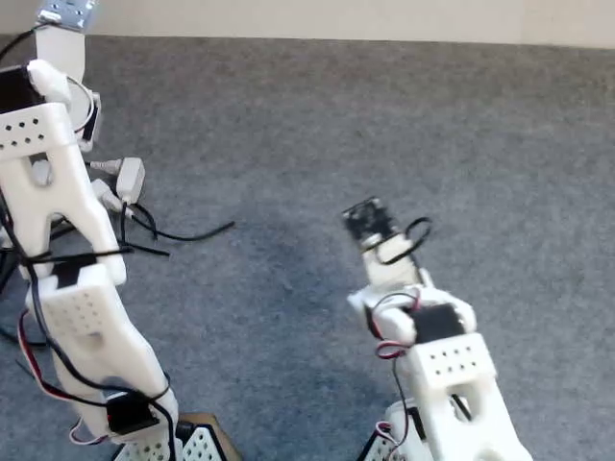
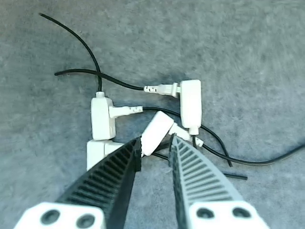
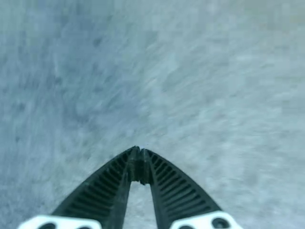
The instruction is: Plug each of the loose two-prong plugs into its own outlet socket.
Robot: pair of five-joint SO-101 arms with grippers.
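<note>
Grey carpeted desk [image 1: 384, 115] under it all. Tall white left arm [image 1: 67, 269], leaning over the tilted block [image 2: 157, 129] and its neighbours. Shorter right arm [image 1: 442, 375], well apart from the tilted block across a stretch of carpet.

Left gripper [image 2: 155, 140]: parted partway, with the black finger [image 2: 114, 176] and grey finger [image 2: 195, 176] held well above the near end of the tilted block. Black tip overlapping that block's edge only in the view. Grey tip just beside its other corner in the view, no contact there either. Block not squeezed; no telling whether bracketed. Right gripper [image 3: 141, 152]: clenched, tips pressed together, nothing between them, pointed down at carpet well apart from the tilted block.

Upright block [image 2: 190, 102] just past the tilted block on the grey-finger side, with the first plug [image 2: 162, 88] seated in its side. Second block [image 2: 101, 119] just beside the tilted block on the black-finger side. Second plug [image 2: 126, 110] pushed into it, cord end aimed towards the tilted block. Third block [image 2: 97, 152] near the tilted block, half hidden behind the black finger. Small plug [image 2: 183, 130] at the tilted block's far end, just beside the grey tip in the view; seated or loose, cannot tell.

Thin black cords [image 2: 86, 47] trailing away from the tilted block's neighbours, two of them crossing just past the second block on its side away from the tilted block.
</note>
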